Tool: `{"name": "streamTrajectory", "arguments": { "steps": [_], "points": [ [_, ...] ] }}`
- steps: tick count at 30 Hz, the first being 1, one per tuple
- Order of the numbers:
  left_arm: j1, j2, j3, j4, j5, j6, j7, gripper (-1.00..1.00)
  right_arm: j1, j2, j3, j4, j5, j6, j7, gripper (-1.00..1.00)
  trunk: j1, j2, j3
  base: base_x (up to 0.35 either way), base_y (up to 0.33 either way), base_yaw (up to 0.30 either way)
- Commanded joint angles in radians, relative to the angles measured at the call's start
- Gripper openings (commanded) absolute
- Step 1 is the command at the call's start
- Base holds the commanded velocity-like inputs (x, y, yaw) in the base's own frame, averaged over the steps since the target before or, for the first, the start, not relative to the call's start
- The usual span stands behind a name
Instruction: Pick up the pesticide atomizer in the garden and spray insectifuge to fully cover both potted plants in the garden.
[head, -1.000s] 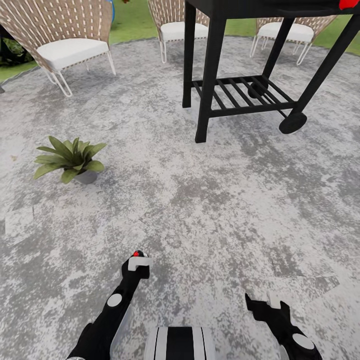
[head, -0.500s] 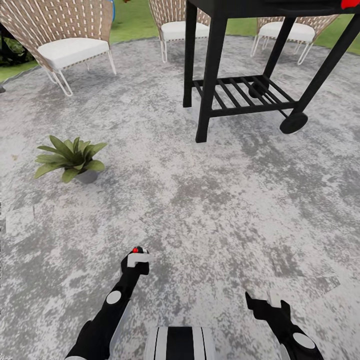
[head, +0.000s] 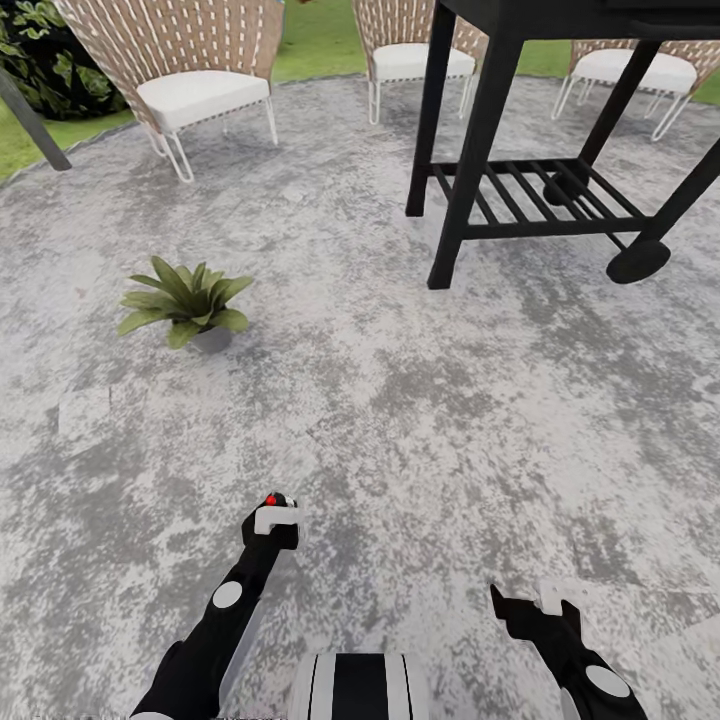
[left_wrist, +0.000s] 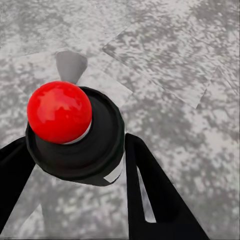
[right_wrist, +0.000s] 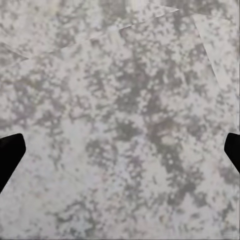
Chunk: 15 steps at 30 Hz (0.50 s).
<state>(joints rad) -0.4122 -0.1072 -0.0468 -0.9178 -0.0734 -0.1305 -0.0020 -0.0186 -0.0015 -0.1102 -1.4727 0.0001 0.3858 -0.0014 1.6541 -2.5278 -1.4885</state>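
Observation:
My left gripper (head: 271, 527) is shut on the pesticide atomizer (head: 274, 514), whose dark top with a red ball knob pokes up between the fingers, low in the head view. The left wrist view looks down on the atomizer (left_wrist: 98, 134), its red knob and dark cap between two black fingers (left_wrist: 150, 190). One potted plant (head: 186, 300), a low green rosette in a small grey pot, stands on the patio (head: 400, 400) ahead and to the left, well beyond the left gripper. My right gripper (head: 530, 607) hangs open and empty at the lower right, over bare paving (right_wrist: 125, 120).
A black wheeled grill cart (head: 520, 190) stands ahead on the right. Wicker chairs with white cushions (head: 200, 70) (head: 410, 50) (head: 630, 65) line the patio's far edge, with lawn (head: 320, 40) behind. A dark slanted pole (head: 30, 120) and a bush (head: 50, 50) are at far left.
The whole picture has shifted right, so the camera has turned left; plant, chairs and cart hold their places on the patio. Both arms keep their pose, the left still holding the atomizer.

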Motion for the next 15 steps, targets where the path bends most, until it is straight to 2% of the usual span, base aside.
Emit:
{"name": "streamTrajectory", "arguments": {
  "steps": [1,11,15],
  "points": [
    [0.0,0.0,0.001,0.001,-0.008,-0.003,0.0,-1.0,0.0,0.0,0.0,-0.001,0.0,0.005,0.0,1.0,-0.001,0.0,0.003,0.0,0.0,0.245],
    [0.0,-0.001,0.001,0.0,-0.008,-0.003,0.0,-1.0,0.0,0.0,-0.001,-0.001,0.0,0.005,0.0,1.0,-0.005,0.002,0.042,0.0,0.0,0.237],
    [0.0,0.0,0.001,0.0,-0.008,-0.003,0.0,-1.0,0.0,-0.001,-0.001,-0.001,-0.001,0.005,0.0,1.0,-0.007,0.003,0.057,0.0,0.0,0.127]
  ]
}}
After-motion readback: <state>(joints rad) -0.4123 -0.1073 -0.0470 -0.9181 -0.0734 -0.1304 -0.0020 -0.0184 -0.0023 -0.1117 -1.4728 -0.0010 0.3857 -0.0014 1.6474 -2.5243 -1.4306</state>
